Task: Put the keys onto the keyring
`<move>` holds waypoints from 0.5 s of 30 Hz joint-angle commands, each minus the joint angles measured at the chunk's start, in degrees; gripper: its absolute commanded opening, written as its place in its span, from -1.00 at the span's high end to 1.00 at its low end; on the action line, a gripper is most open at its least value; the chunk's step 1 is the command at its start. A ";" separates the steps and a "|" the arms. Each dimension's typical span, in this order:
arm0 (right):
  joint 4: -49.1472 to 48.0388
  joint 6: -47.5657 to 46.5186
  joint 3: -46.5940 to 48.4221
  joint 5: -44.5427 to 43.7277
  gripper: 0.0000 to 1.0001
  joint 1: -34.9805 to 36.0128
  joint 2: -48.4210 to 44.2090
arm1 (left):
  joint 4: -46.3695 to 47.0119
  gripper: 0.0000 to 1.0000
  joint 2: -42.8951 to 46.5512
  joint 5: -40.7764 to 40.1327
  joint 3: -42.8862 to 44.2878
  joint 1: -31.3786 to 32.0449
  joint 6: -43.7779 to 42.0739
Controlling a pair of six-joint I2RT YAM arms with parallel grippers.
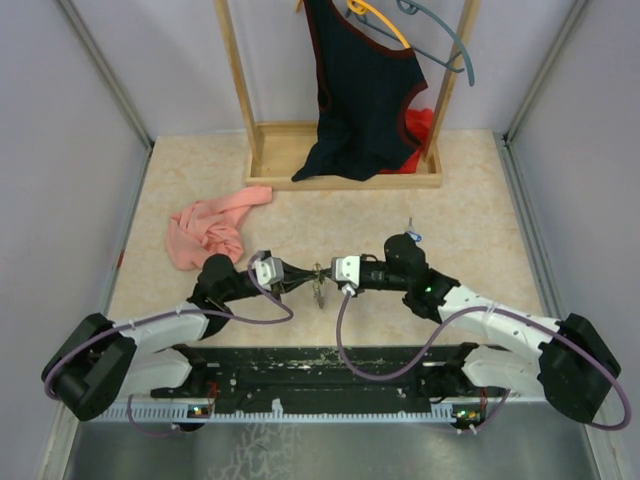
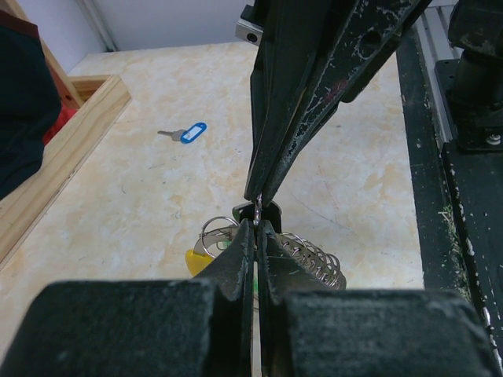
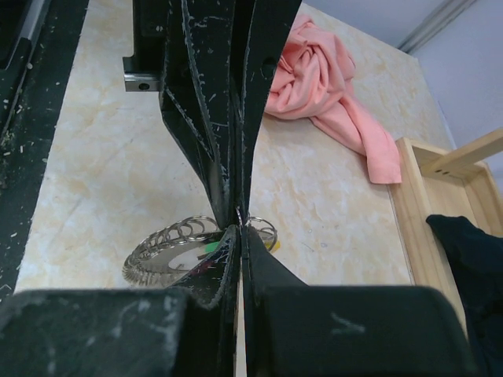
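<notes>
While tips meet mid-table, left gripper [image 1: 303, 279] and right gripper [image 1: 327, 274] both pinch the thin wire keyring [image 2: 214, 230], blue-headed key [image 2: 187, 133] loose at two o'clock, open marbled tabletop [image 1: 480, 200] around, wooden rack [image 1: 345, 181] at twelve.

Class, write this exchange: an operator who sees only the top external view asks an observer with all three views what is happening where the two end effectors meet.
Operator: Are the end effectors open or shut?
Observer: The left wrist view shows the left end effector and the right end effector both shut, tip to tip.
Operator: What is at the tips?
Observer: The right wrist view shows the keyring, a thin wire loop, right at them.
</notes>
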State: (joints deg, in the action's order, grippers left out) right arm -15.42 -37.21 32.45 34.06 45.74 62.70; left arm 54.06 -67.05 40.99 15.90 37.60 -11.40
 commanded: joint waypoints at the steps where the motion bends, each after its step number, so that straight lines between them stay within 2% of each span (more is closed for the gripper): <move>1: -2.71 -0.55 -2.04 -3.87 1.00 0.32 -1.88 | 6.68 0.99 2.37 -1.52 -0.87 0.45 3.39; 15: -7.15 1.03 -4.59 -2.39 1.00 0.53 -1.61 | 15.33 0.99 1.39 -5.76 -4.30 0.45 11.81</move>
State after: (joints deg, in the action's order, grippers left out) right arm -19.79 -37.26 28.49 31.59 46.02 61.54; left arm 61.69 -65.67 36.18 11.99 37.89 -2.61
